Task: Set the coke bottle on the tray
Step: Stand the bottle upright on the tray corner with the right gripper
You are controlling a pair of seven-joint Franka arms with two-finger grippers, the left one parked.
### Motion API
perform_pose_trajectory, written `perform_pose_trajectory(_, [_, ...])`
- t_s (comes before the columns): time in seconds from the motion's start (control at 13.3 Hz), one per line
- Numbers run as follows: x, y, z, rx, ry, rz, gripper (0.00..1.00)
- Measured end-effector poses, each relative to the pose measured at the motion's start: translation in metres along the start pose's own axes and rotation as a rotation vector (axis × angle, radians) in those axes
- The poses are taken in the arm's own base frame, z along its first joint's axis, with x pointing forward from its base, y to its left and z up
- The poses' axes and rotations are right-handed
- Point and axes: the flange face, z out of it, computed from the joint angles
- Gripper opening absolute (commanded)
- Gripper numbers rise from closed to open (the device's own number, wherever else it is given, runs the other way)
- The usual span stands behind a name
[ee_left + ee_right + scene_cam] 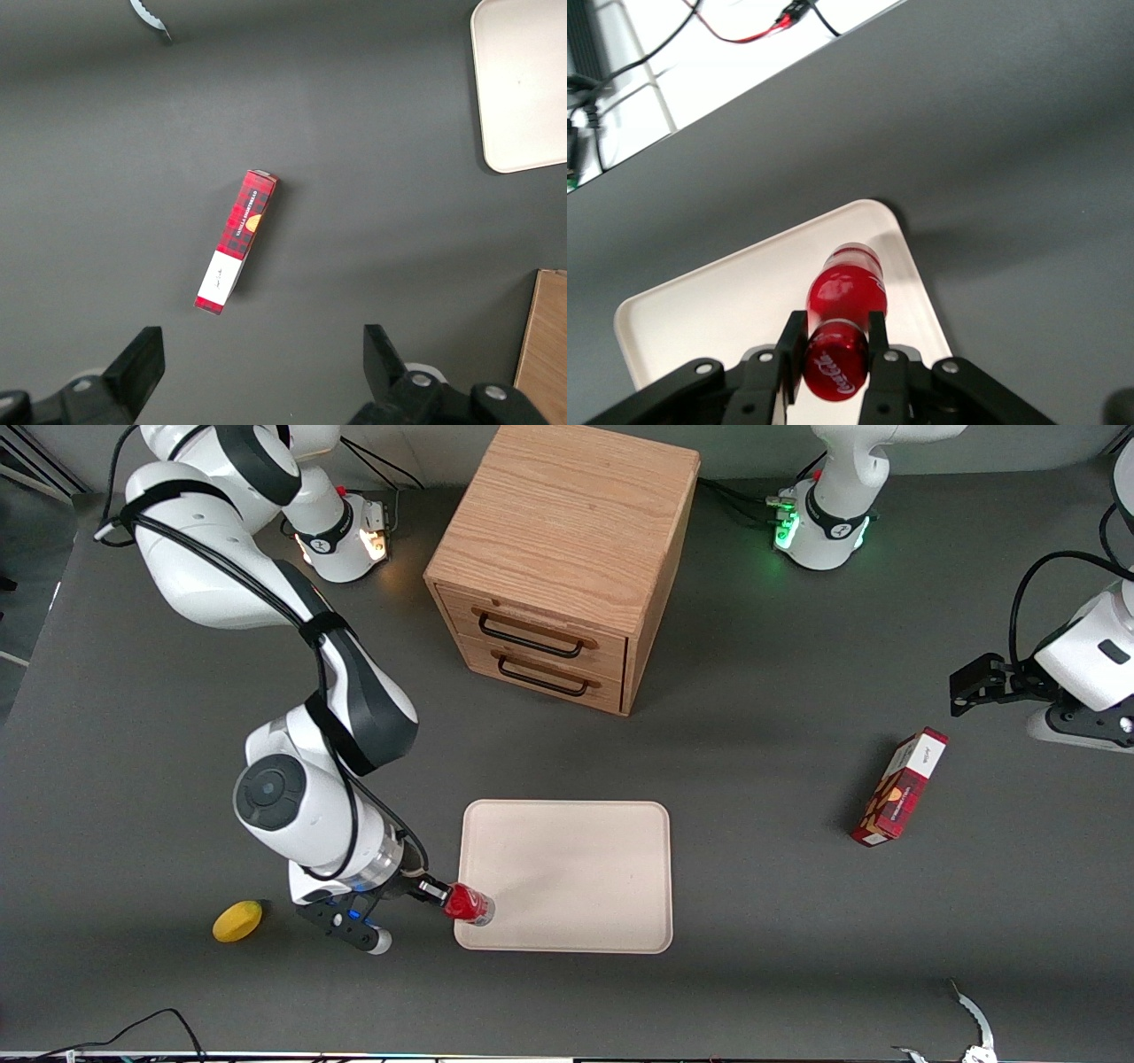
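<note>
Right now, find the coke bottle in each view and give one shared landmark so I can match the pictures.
Front view: the coke bottle is at the tray's corner nearest the working arm, gripped by the gripper.
Right wrist view: the coke bottle is clamped between the fingers, above the tray.
Left wrist view: not in it.
Shared landmark: the tray, in all three views.

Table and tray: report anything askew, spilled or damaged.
Nothing spilled or damaged. The red-and-white box lies on its side toward the parked arm's end. The hand holds the coke bottle tilted over the tray corner.
</note>
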Motion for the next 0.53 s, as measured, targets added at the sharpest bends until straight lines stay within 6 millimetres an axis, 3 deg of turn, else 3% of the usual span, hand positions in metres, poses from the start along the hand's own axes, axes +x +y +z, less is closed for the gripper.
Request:
perform_pose_trajectory(0.3, [-0.01, -0.004, 0.023, -0.029, 0.003, -0.01, 0.0])
perform_pose_trajectory(0.38, [-0.011, -0.005, 0.023, -0.028, 0.003, -0.007, 0.36])
perform_pose_trajectory(0.45, [-0.011, -0.006, 0.023, -0.027, 0.004, -0.001, 0.99])
perform_pose_trajectory(0.53, [-0.011, -0.006, 0.023, -0.026, 0.004, 0.001, 1.0])
